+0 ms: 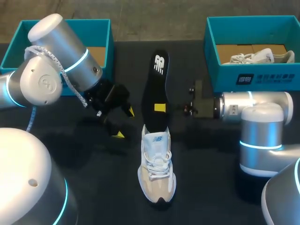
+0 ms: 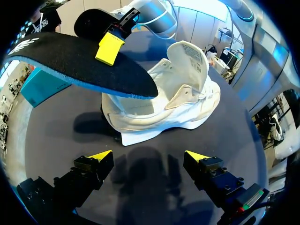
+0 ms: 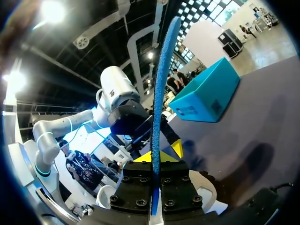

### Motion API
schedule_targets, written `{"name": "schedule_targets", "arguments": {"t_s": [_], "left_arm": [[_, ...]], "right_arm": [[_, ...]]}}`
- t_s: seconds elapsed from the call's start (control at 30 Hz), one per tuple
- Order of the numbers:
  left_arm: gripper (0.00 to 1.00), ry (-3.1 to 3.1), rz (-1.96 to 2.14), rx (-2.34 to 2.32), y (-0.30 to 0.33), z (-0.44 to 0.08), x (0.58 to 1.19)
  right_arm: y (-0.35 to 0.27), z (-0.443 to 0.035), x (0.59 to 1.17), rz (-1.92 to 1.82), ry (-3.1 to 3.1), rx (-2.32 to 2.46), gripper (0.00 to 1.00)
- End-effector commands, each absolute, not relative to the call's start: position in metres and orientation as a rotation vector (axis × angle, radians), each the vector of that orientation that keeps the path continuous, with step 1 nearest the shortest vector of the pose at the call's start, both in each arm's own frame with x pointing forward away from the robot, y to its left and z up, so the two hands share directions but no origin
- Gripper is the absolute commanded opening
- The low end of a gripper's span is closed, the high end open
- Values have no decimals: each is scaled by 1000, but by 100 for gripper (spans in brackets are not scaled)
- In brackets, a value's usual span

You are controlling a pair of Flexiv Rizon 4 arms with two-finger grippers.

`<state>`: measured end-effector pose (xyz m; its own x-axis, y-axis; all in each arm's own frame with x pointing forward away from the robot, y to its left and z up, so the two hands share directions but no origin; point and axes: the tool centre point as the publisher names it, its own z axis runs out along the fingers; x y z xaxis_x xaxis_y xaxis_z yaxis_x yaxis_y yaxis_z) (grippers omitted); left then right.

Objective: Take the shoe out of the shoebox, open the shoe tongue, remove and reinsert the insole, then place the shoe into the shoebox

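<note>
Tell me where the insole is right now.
In the head view the insole hangs in the middle, clamped in the right pincer, its near end over the opening of the white shoe.

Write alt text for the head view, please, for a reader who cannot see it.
The right gripper holds a black insole above the dark table, one end over a white shoe. The left gripper hangs open beside the shoe; two teal shoeboxes stand behind, the right one holding another shoe.

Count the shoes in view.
2. One shoe stands mid-table; a second shoe lies in the right shoebox. The left shoebox is partly hidden by my left arm, so it may hold more.
</note>
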<state>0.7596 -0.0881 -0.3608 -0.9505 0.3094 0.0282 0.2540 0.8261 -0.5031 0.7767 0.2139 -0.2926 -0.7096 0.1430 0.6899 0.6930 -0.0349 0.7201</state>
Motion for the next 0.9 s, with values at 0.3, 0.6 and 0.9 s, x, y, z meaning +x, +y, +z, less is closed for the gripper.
{"name": "schedule_targets", "arguments": {"t_s": [0.3, 0.6, 0.9], "left_arm": [[100, -2900, 771, -448, -88, -361, 759], [100, -2900, 771, -448, -88, -361, 759], [100, -2900, 771, -448, -88, -361, 759]], "right_arm": [[217, -300, 773, -1852, -1842, -841, 0], [215, -305, 773, -1873, -1834, -828, 0], [211, -305, 772, -1880, -1835, -830, 0]]}}
